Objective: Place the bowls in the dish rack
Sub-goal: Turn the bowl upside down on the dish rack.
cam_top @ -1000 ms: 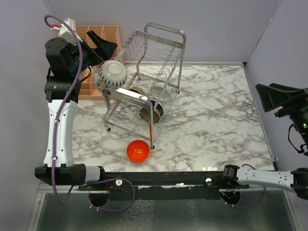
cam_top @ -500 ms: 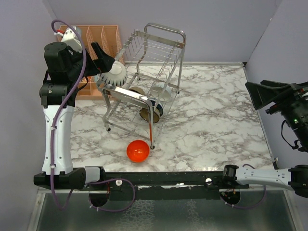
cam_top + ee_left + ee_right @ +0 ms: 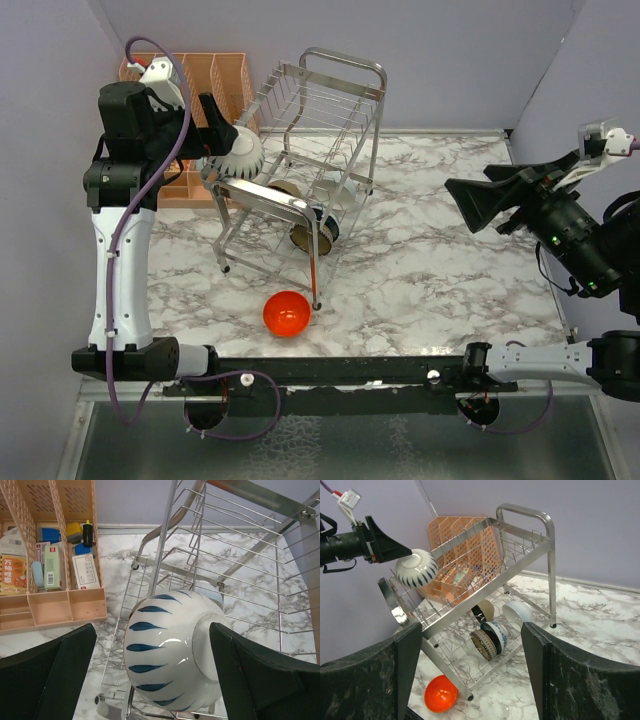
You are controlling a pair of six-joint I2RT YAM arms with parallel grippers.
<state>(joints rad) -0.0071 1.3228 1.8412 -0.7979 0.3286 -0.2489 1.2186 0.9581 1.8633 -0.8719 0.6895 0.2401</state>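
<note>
A: Biggest first. A marble counter (image 3: 450, 270) is logged, with the steel dish rack (image 3: 268, 197) stood at its back left. A peach organiser (image 3: 50, 605) is seen just behind the rack.

B: Hands?

A: The left hand (image 3: 152, 627) is held at the left end of the rack's upper tier, fingers spread wide, nothing clamped. The right hand (image 3: 460, 205) is raised over the counter's right side, well apart from the rack. Its fingers are also apart and nothing is carried.

B: Bowls?

A: The white bowl with blue pattern (image 3: 170, 665) is seen between the left fingers, upside down on the upper tier's wires. A gap is seen at one finger. Contact at the other cannot be told. Several bowls in the lower tier (image 3: 492, 632) are stood on edge. The red-orange bowl (image 3: 286, 313) is left on the counter, just beside the rack's front leg, not yet loaded.

B: Risks?

A: The patterned bowl is judged poorly seated at the tier's end. It could be clipped by a finger as the hand is pulled away, then rolled off onto the counter. The rack itself could be shoved the same way. The red-orange bowl looks glossy and sits close to the leg. A finger could be knocked against the leg, or the bowl squeezed out and sent skating.
</note>
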